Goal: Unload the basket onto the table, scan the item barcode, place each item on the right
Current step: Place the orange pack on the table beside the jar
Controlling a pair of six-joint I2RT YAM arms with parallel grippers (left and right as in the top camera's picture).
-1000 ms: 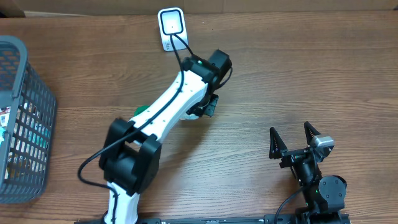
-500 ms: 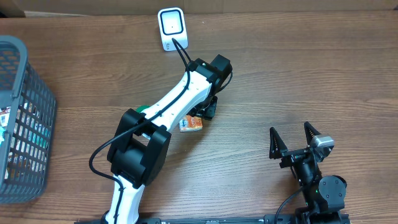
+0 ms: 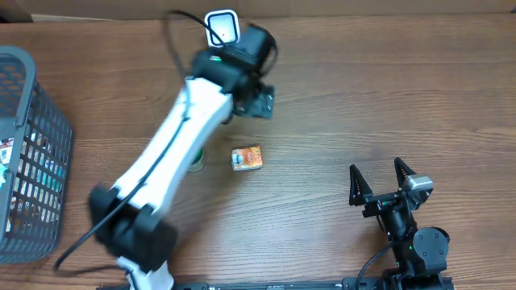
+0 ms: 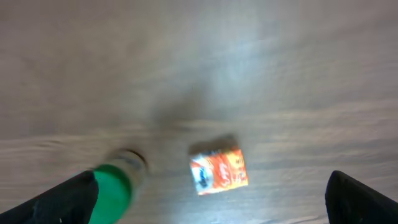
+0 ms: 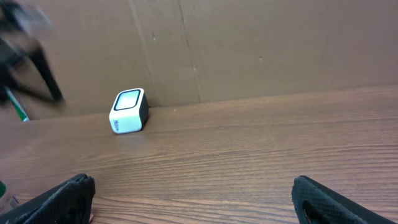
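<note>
The item, a small orange packet [image 3: 247, 158], lies loose on the wooden table, and shows blurred in the left wrist view [image 4: 218, 172]. My left gripper [image 3: 260, 102] hovers above and behind it, near the white barcode scanner [image 3: 222, 28]. Its jaws are wide open with nothing between them [image 4: 211, 208]. At the table's near right my right gripper [image 3: 375, 167] stands open and empty [image 5: 194, 202]. It faces the scanner [image 5: 129, 111] from far off.
A green object [image 3: 196, 163] sits just left of the packet, partly under the left arm, and blurred beside the left finger [image 4: 112, 193]. A grey basket [image 3: 32, 89] holding several items stands at the left edge. A cardboard wall [image 5: 261, 50] backs the table.
My left gripper opened and let go of the orange packet, which now lies on the table. The left arm swung back and left toward the scanner. The right arm has not moved.
</note>
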